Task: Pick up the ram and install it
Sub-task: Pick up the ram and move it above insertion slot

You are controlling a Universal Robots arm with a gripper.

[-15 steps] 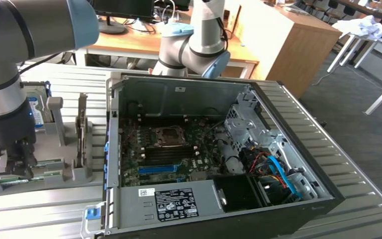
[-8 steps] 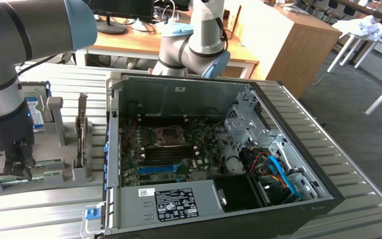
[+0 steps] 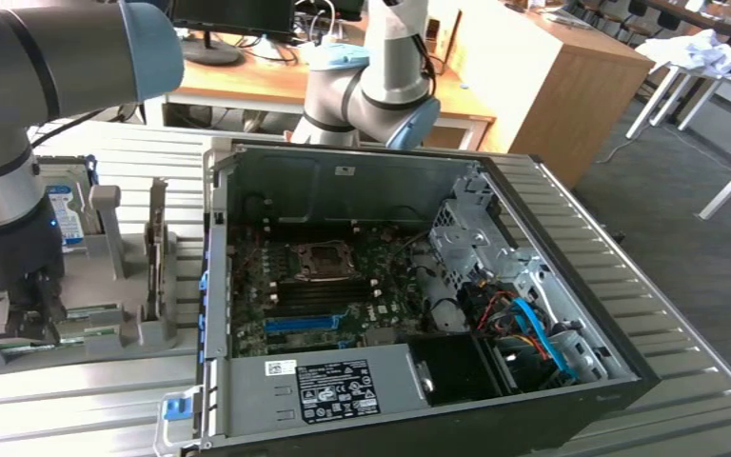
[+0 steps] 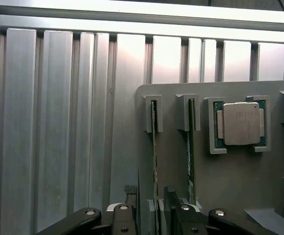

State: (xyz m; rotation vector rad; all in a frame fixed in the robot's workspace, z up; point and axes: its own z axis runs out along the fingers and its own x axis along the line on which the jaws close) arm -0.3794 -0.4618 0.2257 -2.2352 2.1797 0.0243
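Two ram sticks [image 4: 154,147] [image 4: 191,147], one processor [image 4: 240,123], one computer case [image 3: 340,181]

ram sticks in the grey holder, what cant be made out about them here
Ram sticks: wrist view sees them edge-on, so sticker and chips are hidden.
Their ends by the hand: covered by it in the wrist view.
Grey holder: cut off by the wrist view's edge.
Motherboard slots: too small in the exterior view to tell if any is filled.

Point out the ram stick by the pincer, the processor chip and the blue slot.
ram stick [image 4: 155,147], wrist view, thin edge
processor chip [image 4: 240,123], wrist view, metal lid's middle
blue slot [image 3: 302,324], exterior view, its middle
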